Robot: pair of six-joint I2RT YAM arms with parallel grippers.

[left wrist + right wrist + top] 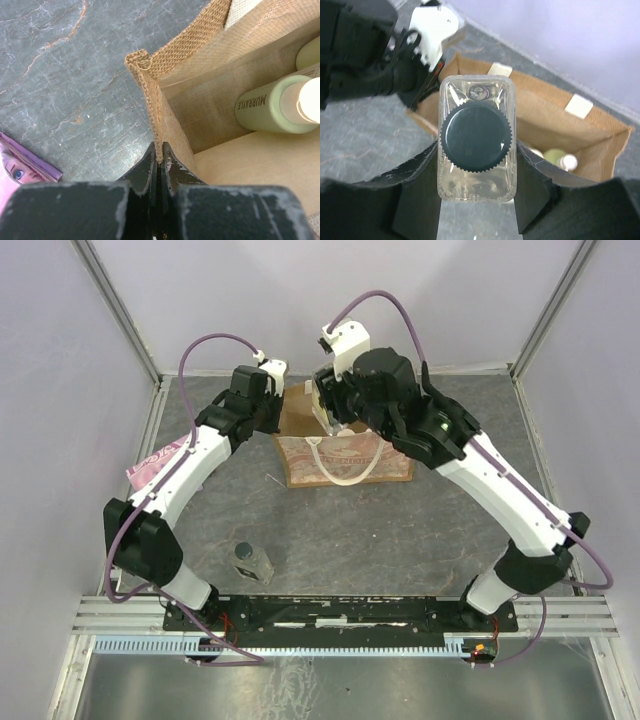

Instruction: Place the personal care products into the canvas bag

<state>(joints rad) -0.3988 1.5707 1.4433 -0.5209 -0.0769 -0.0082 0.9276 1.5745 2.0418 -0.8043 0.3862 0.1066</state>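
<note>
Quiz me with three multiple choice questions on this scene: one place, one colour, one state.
1. The left tool is: A open; B shut on the bag rim; C shut on nothing.
2. The loose bottle stands: A on the table near the left arm's base; B at the table's far right corner; C inside the bag.
3. Cap of the held bottle: A white; B black; C red.
Answers: 1 B, it pinches the fabric edge; 2 A, the top view shows it there; 3 B, the right wrist view shows it.
</note>
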